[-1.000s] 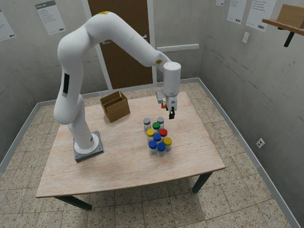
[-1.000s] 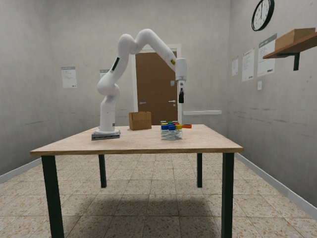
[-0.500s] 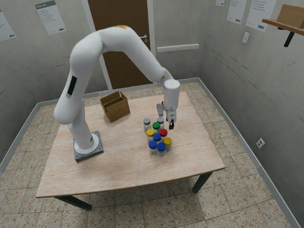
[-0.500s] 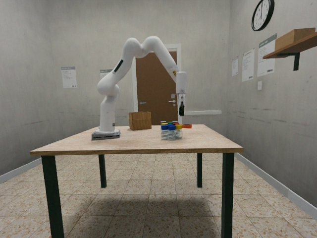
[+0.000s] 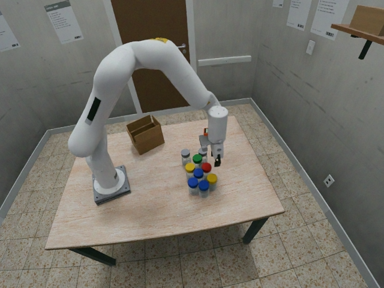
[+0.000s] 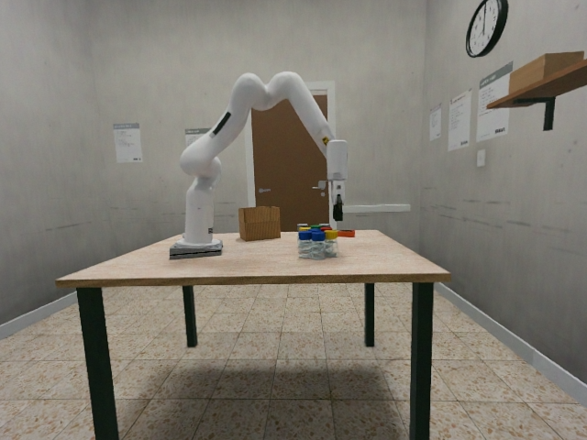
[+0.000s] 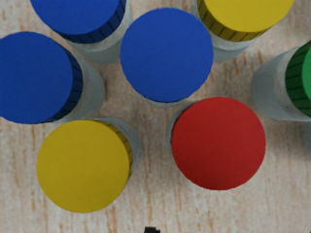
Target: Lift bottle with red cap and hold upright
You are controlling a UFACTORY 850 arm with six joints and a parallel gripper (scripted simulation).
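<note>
An open cardboard box point(image 5: 144, 134) sits on the wooden table point(image 5: 93, 216).

Red-capped bottle point(image 5: 206, 168) standing upright on the table

Clear body, round red cap; packed at the cluster's edge beside blue-, yellow- and green-capped bottles.

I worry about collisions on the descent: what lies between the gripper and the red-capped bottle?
Nothing: the exterior view shows only air between the closed gripper and the red-capped bottle below it.

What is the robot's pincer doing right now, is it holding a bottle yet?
Pincer: closed and holding nothing, hanging above the red-capped bottle.
</note>
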